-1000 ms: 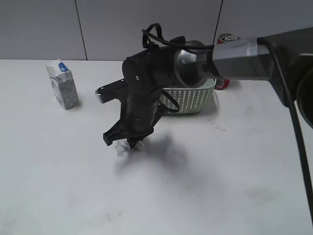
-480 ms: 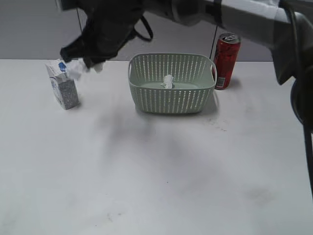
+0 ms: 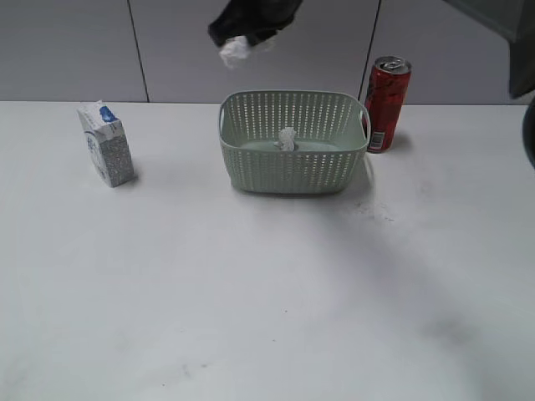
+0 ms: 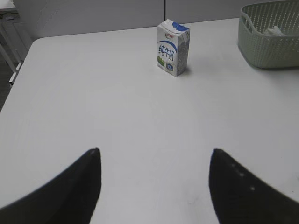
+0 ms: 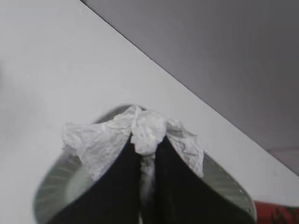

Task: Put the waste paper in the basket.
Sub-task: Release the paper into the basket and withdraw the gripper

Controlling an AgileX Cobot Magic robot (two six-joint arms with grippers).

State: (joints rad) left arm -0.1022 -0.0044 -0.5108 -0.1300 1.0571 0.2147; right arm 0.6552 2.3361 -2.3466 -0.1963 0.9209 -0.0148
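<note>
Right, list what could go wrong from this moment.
1. The right gripper holds the waste paper high above the basket's left rim; released here, the light wad might land outside.
2. Paper is pinched between the fingers and may cling on opening.
3. A low descent could knock the red can beside the basket.

I'm working over a plain white surface [image 3: 251, 317], matte, with faint grey smudges and soft shadows. Behind it runs a grey panelled wall [image 3: 75, 50] split by thin dark vertical seams. Light is even and diffuse
</note>
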